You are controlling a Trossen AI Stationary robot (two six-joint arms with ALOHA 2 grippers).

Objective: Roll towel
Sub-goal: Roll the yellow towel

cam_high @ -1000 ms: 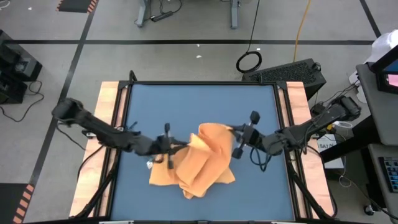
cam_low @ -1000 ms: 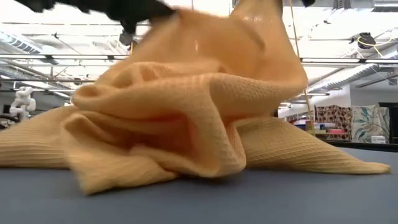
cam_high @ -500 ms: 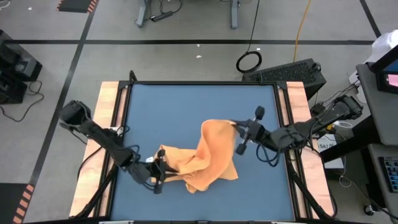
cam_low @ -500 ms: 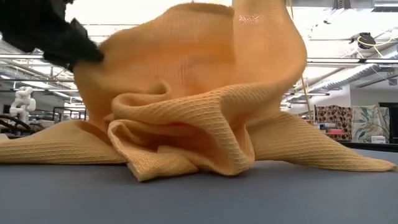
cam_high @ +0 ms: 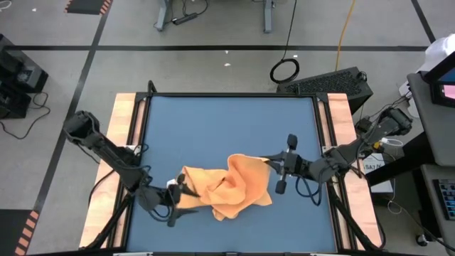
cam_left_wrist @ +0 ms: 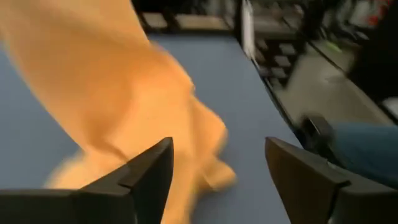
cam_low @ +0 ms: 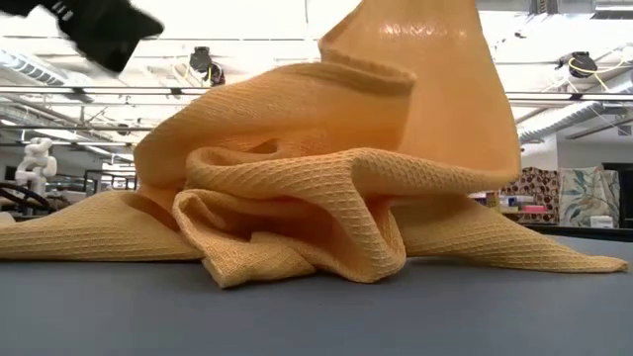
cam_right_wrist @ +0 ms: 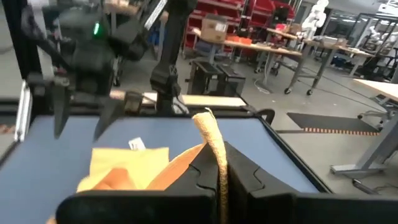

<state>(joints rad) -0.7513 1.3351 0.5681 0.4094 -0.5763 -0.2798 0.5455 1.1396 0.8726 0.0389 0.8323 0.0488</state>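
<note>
Grey floor (cam_high: 213, 32) crossed by dark lines surrounds the blue table (cam_high: 227, 121); red shelves (cam_right_wrist: 214, 15) and workbenches (cam_right_wrist: 273, 37) stand behind.

1. My left pincer (cam_left_wrist: 214, 180) sees the towel (cam_left_wrist: 124, 99) only as a smeared orange mass; its weave and edges are blurred.
2. In my right wrist view, the towel's pinched edge shows plainly between my own fingers.
3. From table height, the heaped cloth hides the table behind it, and the raised fold runs off the top edge.
</note>
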